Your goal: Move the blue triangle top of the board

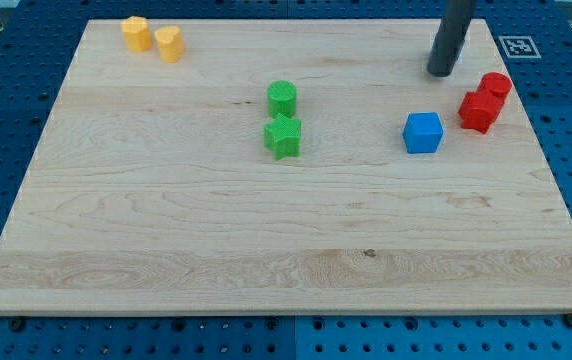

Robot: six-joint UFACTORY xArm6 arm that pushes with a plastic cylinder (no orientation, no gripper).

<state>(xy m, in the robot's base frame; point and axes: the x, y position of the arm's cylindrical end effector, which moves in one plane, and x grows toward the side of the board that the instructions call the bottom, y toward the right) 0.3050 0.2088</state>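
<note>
My tip [442,73] rests on the wooden board [166,230] near the view's top right. A blue block [423,132], which looks like a cube, lies below and slightly left of the tip, apart from it. No blue triangle shape can be made out; another blue block shows partly behind the tip. Two red blocks sit to the right of the blue one: a red cylinder [496,86] and a red block [478,111] touching it, both right of and below the tip.
A green cylinder [282,97] and a green star [283,136] sit near the board's middle, close together. Two yellow blocks [136,32] [169,44] lie at the top left. A marker tag [517,46] is off the board's top right corner.
</note>
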